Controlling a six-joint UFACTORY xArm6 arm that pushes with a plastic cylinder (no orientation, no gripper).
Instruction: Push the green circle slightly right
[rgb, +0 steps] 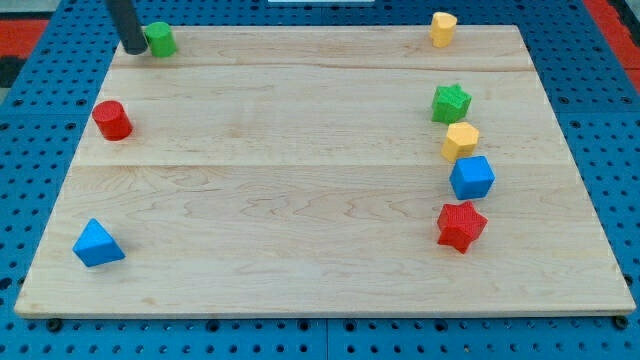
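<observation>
The green circle (160, 39) is a short green cylinder at the board's top left corner. My tip (133, 48) is the lower end of the dark rod coming down from the view's top. It stands just left of the green circle, touching or nearly touching its left side.
On the wooden board (300, 200): a red cylinder (112, 120) at the left, a blue triangle (98, 244) at the bottom left, a yellow block (443, 29) at the top right. On the right side stand a green star (451, 103), a yellow hexagon (461, 141), a blue cube (472, 178) and a red star (461, 225).
</observation>
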